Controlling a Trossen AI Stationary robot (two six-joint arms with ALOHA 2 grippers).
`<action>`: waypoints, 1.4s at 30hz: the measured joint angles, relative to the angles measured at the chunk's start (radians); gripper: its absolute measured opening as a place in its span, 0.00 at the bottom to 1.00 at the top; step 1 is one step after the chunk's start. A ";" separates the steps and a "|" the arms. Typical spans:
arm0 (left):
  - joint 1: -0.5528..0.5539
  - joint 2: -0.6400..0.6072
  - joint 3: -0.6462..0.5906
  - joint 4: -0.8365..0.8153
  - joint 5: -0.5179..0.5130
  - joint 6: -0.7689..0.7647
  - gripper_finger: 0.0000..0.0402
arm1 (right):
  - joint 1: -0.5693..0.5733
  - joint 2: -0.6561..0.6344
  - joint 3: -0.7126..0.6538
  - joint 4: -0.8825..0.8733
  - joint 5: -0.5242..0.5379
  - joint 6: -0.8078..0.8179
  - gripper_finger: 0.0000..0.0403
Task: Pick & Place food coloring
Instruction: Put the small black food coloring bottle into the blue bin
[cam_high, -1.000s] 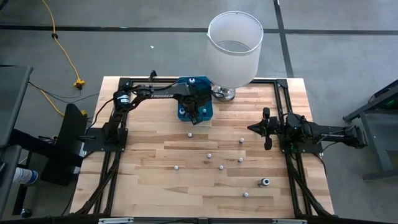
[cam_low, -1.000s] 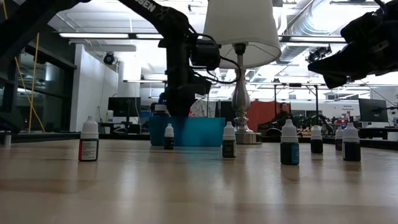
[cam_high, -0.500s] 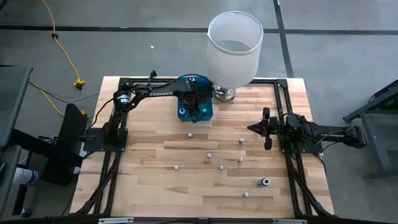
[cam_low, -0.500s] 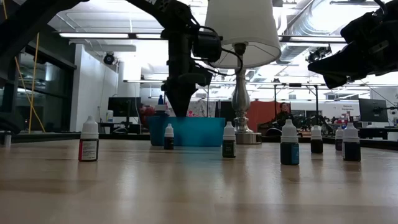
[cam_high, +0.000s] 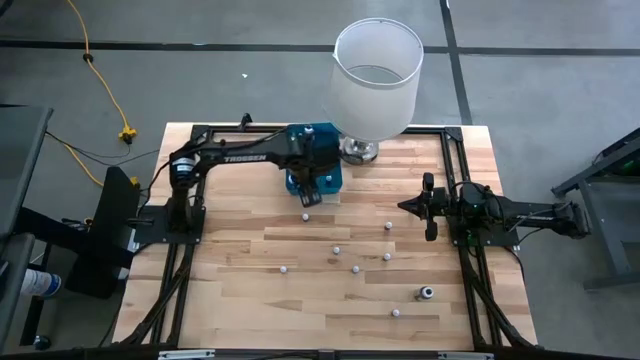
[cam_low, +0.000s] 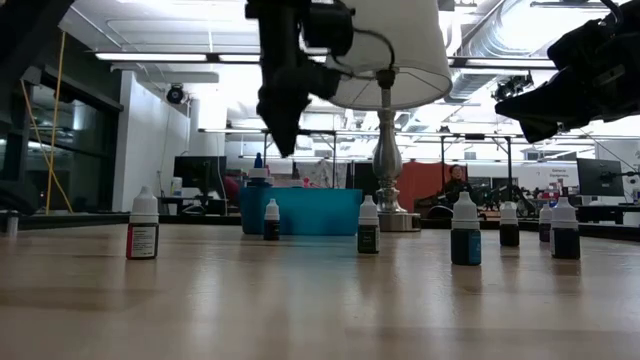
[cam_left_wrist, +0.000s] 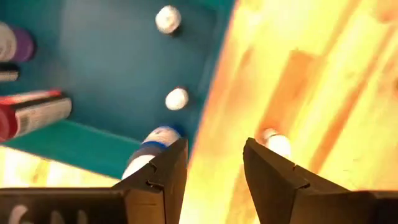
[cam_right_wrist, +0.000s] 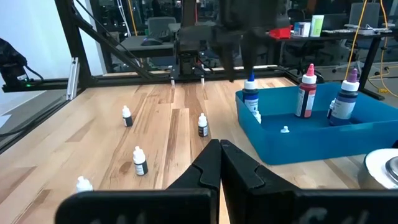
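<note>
Seven food coloring bottles (cam_high: 337, 249) stand scattered on the table (cam_high: 240, 290), more inside the blue bin (cam_high: 330, 180). Just beyond the left gripper (cam_high: 309, 196), one white-capped bottle (cam_high: 306, 215) stands outside the bin's edge; these jaws hang spread and empty above it. Well aside, the right gripper (cam_high: 405, 206) hovers with jaws pressed together, beside the white lampshade (cam_high: 376, 80).

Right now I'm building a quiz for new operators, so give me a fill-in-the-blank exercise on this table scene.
1. The left gripper hangs above the near edge of the ____ bin.
2. Its fingers are open and hold ____.
3. The right gripper waits at the table's right side with its fingers ____.
4. One small bottle near the front right lies on its ____.

Missing words: blue; nothing; shut; side
</note>
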 joint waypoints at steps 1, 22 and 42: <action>-0.011 -0.010 0.000 -0.003 0.001 0.000 0.37 | 0.000 0.000 0.000 0.002 0.000 0.000 0.00; -0.303 -0.228 -0.294 0.048 0.008 -0.034 0.37 | 0.000 0.001 0.000 0.001 0.000 0.000 0.00; -0.468 -0.400 -0.714 0.451 0.240 0.292 0.37 | 0.000 0.017 0.000 0.001 0.000 0.000 0.00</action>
